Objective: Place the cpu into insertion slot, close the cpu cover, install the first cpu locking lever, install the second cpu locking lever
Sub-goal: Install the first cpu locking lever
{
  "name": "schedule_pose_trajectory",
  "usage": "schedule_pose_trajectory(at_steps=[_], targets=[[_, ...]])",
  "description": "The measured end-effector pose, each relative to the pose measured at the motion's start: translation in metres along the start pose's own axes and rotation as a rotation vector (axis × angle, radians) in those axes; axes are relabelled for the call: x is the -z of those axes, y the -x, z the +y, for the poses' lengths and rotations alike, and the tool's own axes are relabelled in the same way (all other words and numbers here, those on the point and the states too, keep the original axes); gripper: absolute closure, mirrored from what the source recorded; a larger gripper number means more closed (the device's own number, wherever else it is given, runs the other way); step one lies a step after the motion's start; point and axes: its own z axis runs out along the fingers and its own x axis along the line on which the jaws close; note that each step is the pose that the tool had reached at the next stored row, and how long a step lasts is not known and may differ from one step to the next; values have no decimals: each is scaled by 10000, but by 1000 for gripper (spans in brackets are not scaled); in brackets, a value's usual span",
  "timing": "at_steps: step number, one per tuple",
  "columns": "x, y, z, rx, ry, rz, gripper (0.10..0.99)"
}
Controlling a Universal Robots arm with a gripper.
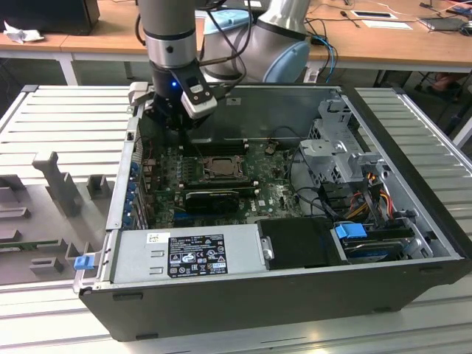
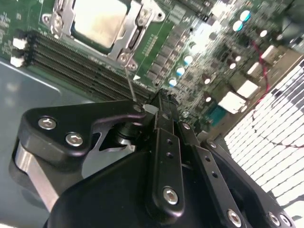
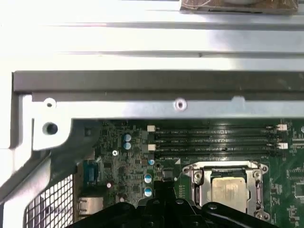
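Observation:
The insertion slot [image 1: 221, 167] sits mid-board inside the open computer case. The pale cpu [image 2: 97, 21] [image 3: 229, 190] lies in it, and the silvery cpu cover [image 2: 138, 23] [image 3: 227, 166] lies flat around the chip. A thin metal locking lever [image 2: 129, 83] rises from the socket's corner and ends beside my fingertips. My gripper [image 1: 179, 129] [image 2: 160, 97] [image 3: 164, 186] hovers just off the socket's edge, on the exterior view's left, fingers shut. The lever's end is not clamped; I cannot tell whether it is touched.
Black memory slots [image 3: 213, 140] run beside the socket, between it and the case's metal wall [image 3: 152, 80]. A long black card [image 1: 212, 198], the power supply [image 1: 188, 254] and a drive cage with cables [image 1: 346, 166] fill the rest of the case.

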Motion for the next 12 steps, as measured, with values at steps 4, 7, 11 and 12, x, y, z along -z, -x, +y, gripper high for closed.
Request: schedule_pose_trajectory(at_steps=[4, 7, 11, 12], targets=[[-15, -1, 63, 1, -1, 0, 980], [-18, 33, 74, 1, 0, 2, 980], [-20, 113, 74, 1, -1, 7, 980], [-21, 119, 74, 1, -1, 6, 980]])
